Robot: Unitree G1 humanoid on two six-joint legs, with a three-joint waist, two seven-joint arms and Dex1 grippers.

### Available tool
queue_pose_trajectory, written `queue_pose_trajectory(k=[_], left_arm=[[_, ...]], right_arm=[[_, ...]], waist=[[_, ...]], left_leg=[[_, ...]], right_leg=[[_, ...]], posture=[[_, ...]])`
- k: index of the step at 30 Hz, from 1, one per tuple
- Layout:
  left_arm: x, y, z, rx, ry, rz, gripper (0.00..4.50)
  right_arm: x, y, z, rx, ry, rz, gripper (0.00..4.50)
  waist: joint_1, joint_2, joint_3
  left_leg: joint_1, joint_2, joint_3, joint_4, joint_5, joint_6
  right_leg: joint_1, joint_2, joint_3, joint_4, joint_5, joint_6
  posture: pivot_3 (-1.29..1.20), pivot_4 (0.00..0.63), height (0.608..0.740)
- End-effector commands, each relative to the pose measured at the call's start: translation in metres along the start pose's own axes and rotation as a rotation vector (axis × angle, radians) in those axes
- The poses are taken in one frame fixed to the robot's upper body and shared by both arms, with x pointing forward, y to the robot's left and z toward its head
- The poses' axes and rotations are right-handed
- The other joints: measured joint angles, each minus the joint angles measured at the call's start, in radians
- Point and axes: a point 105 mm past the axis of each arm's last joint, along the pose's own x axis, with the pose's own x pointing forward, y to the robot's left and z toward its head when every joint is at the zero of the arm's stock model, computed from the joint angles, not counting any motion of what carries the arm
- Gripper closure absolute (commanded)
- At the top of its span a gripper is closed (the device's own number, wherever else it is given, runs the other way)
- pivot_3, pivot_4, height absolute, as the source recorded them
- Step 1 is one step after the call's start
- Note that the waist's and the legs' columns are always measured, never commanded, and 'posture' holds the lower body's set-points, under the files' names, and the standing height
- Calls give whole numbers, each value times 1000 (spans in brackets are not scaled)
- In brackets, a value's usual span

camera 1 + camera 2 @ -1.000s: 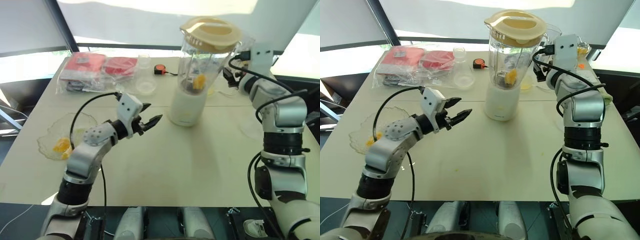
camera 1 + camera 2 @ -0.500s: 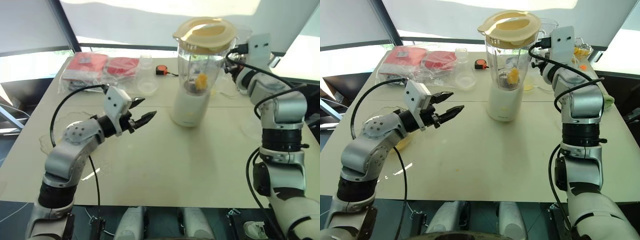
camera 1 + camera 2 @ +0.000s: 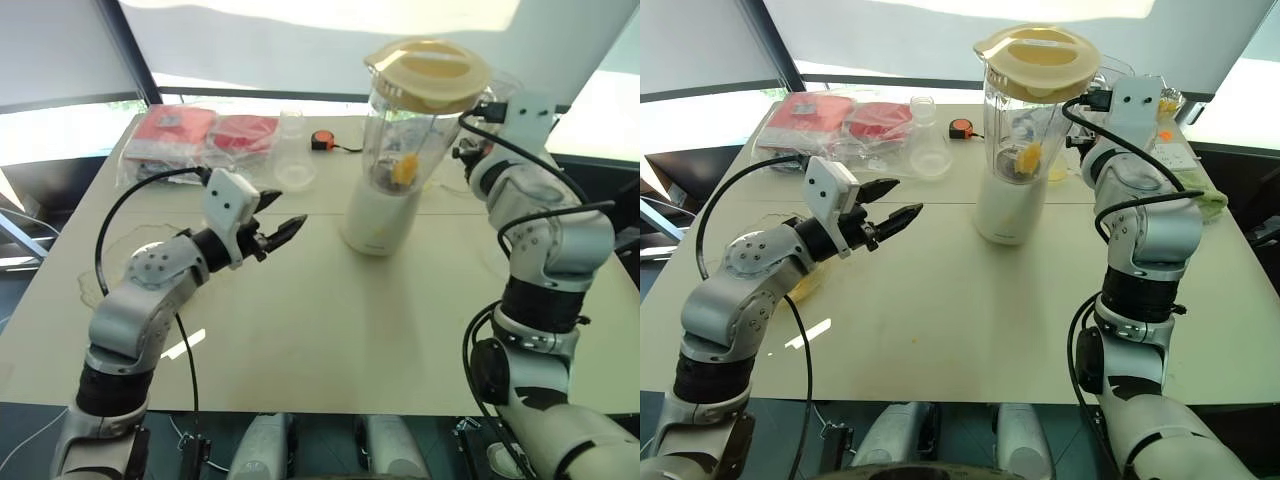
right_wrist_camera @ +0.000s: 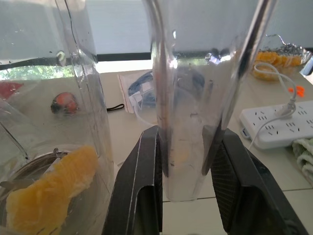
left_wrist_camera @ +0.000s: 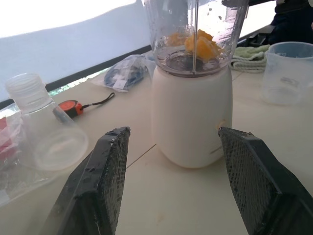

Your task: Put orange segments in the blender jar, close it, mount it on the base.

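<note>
- The left gripper [image 3: 888, 213] hovered above the table [image 3: 970, 320] on the near left, fingers spread wide and empty, pointing toward the blender.
- Mid-table, the blender jar [image 3: 415, 130] sat on the base [image 3: 378, 215], with its pale yellow lid [image 3: 430, 73] on and orange segments [image 5: 198, 44] at the bottom.
- On the jar's right, the right gripper [image 4: 185, 171] was clamped on the jar's handle [image 4: 188, 98].
- Farther left lay a tape measure [image 3: 321, 140] and red packets [image 3: 200, 135].

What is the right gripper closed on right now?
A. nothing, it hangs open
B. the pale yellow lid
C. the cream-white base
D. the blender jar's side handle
D: in the right wrist view the right gripper has its fingers clamped on the clear handle of the blender jar.
</note>
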Motion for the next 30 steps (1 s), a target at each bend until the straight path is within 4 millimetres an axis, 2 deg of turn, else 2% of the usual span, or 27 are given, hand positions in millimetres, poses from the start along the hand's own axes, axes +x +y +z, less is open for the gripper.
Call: queue_pose_trajectory(k=[1,5,9,13,23,26,30], left_arm=[[-1,2,11,32,-35,10,1510],[1,2,11,30,-35,9,1510],[3,0,10,31,-36,5,1510],[5,-2,9,29,-38,4,1510],[7,-4,7,34,-40,16,1510],[6,-3,7,34,-40,26,1510],[7,-3,7,32,-40,31,1510]], right_arm=[[-3,1,-12,-12,39,-2,3674],[-1,7,-17,-101,42,55,3674],[3,12,-13,-170,30,107,3674],[14,8,-8,-200,34,147,3674],[41,-11,1,-135,65,201,3674],[42,-11,3,-104,59,187,3674],[38,-5,-6,-87,64,227,3674]], waist=[[0,0,0],[-2,0,0],[-4,0,0],[-5,0,0],[-3,0,0],[-3,0,0],[-3,0,0]], left_leg=[[0,0,0,0,0,0],[3,0,0,0,0,0],[5,0,0,0,0,0],[6,0,0,0,0,0],[6,0,0,0,0,0],[6,0,0,0,0,0],[6,0,0,0,0,0]], right_leg=[[0,0,0,0,0,0],[4,0,0,-1,0,0],[5,1,0,-1,0,0],[6,1,0,-1,0,0],[7,1,0,-2,0,0],[7,1,0,-2,0,0],[7,1,0,-2,0,0]], posture=[[0,150,740],[0,150,740],[0,150,740],[0,150,740],[0,150,740],[0,150,740],[0,150,740]])
